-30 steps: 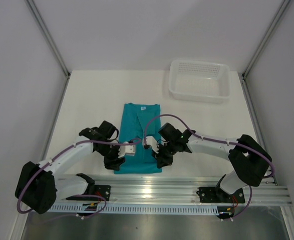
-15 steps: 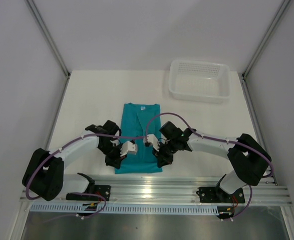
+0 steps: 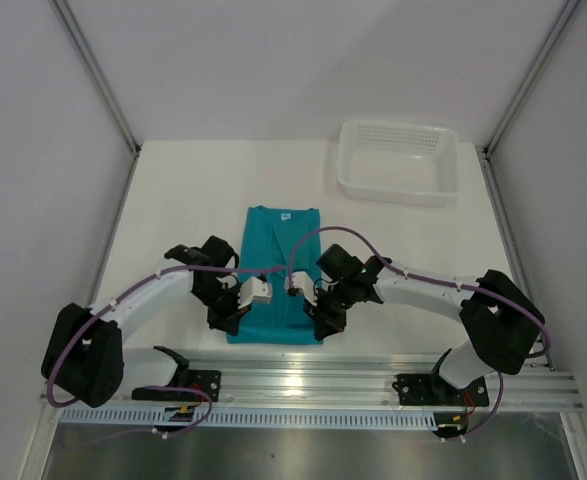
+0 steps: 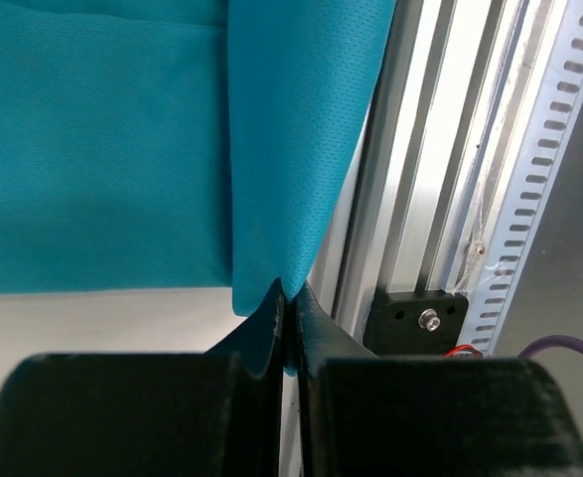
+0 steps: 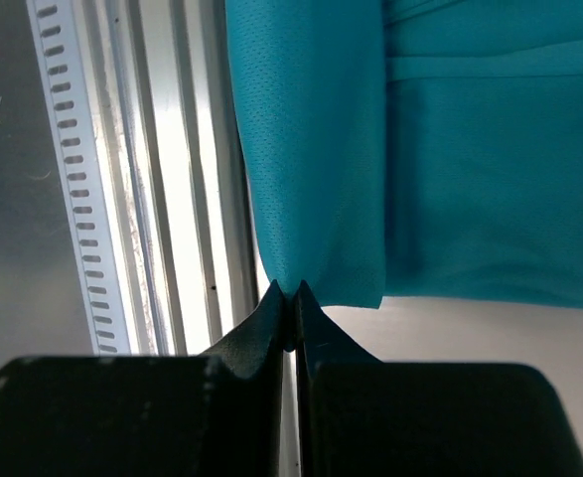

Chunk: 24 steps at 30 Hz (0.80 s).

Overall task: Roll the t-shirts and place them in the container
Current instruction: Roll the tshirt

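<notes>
The left gripper point(image 4: 283, 300) has its jaws pinched shut on the near-left hem corner of the teal t-shirt point(image 4: 122, 149). The right gripper point(image 5: 293, 296) clamps the near-right corner likewise. The shirt lies folded narrow on the table point(image 3: 183, 190), hem beside the rail point(image 3: 373, 380).

Nothing legible shows in any view. The teal t-shirt point(image 3: 268, 245) has a small white neck label point(image 3: 286, 214) at its collar, seen from above, but it is too small to make out any letters or numbers.
</notes>
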Each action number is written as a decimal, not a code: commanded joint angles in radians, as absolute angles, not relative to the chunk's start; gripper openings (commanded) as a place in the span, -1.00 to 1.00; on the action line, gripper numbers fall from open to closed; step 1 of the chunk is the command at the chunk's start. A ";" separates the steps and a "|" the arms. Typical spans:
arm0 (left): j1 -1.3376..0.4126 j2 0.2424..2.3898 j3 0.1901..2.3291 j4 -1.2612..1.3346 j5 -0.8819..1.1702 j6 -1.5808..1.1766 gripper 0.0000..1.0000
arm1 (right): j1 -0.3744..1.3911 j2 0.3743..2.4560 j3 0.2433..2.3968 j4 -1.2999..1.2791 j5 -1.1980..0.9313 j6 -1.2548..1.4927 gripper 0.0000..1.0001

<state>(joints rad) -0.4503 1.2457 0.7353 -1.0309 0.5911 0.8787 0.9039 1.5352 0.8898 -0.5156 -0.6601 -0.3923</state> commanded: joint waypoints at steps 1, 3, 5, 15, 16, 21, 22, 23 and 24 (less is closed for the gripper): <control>-0.423 1.331 0.825 -1.026 0.621 0.839 -0.92 | 0.839 1.548 0.959 -0.561 -0.675 -0.391 -1.00; -0.390 1.379 0.863 -1.025 0.621 0.835 -0.90 | 0.833 1.591 0.983 -0.563 -0.673 -0.400 -1.00; -0.348 1.443 0.893 -1.031 0.630 0.831 -0.88 | 0.828 1.626 0.999 -0.560 -0.666 -0.402 -1.00; -0.310 1.566 0.950 -0.997 0.658 0.813 -0.89 | 0.759 1.667 1.003 -0.486 -0.574 -0.324 -0.73; -0.310 1.575 0.946 -0.993 0.654 0.811 -0.91 | 0.759 1.667 1.003 -0.467 -0.562 -0.301 -0.65; -0.308 1.611 0.940 -0.973 0.621 0.782 -0.96 | 0.747 1.645 1.005 -0.428 -0.456 -0.238 -0.28; -0.308 1.614 0.940 -0.965 0.614 0.778 -0.97 | 0.746 1.634 1.005 -0.420 -0.419 -0.229 -0.24; -0.308 1.614 0.939 -0.962 0.611 0.770 -0.96 | 0.742 1.600 1.002 -0.417 -0.399 -0.207 -0.22; -0.310 1.617 0.937 -0.960 0.609 0.770 -0.96 | 0.742 1.580 1.000 -0.417 -0.381 -0.199 -0.21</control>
<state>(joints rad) -0.3164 1.6119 0.9203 -0.9783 0.6117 0.7929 0.7536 1.6554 0.9787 -0.4564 -0.4812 -0.2577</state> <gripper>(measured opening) 0.025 0.391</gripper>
